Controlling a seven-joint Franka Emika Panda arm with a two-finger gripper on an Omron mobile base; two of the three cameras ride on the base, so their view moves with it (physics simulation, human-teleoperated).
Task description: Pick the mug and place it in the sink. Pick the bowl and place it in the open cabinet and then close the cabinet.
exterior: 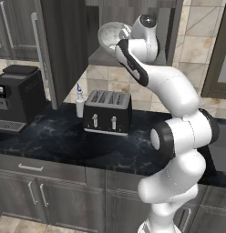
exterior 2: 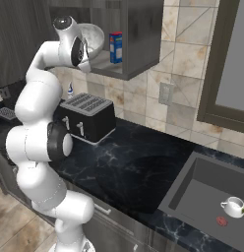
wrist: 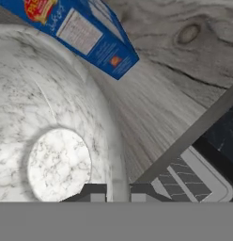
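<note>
The mug (exterior 2: 233,206), small and white, stands inside the dark sink (exterior 2: 202,187) beside a red drain mark. The arm reaches up into the open cabinet (exterior 2: 138,34). The speckled bowl (exterior: 108,35) (exterior 2: 94,37) is tilted at the cabinet's shelf (exterior 2: 108,66). In the hand view my gripper (wrist: 118,192) is shut on the bowl's (wrist: 52,141) rim, one fingertip inside and one outside. Whether the bowl rests on the shelf I cannot tell. The cabinet door (exterior: 60,45) stands swung open to the left.
A blue box (exterior 2: 115,47) (wrist: 85,33) stands on the shelf just right of the bowl. Below on the black counter (exterior: 60,141) are a black toaster (exterior: 108,111), a small bottle (exterior: 79,102) and a coffee machine (exterior: 17,98). A window frame (exterior 2: 217,64) is at the right.
</note>
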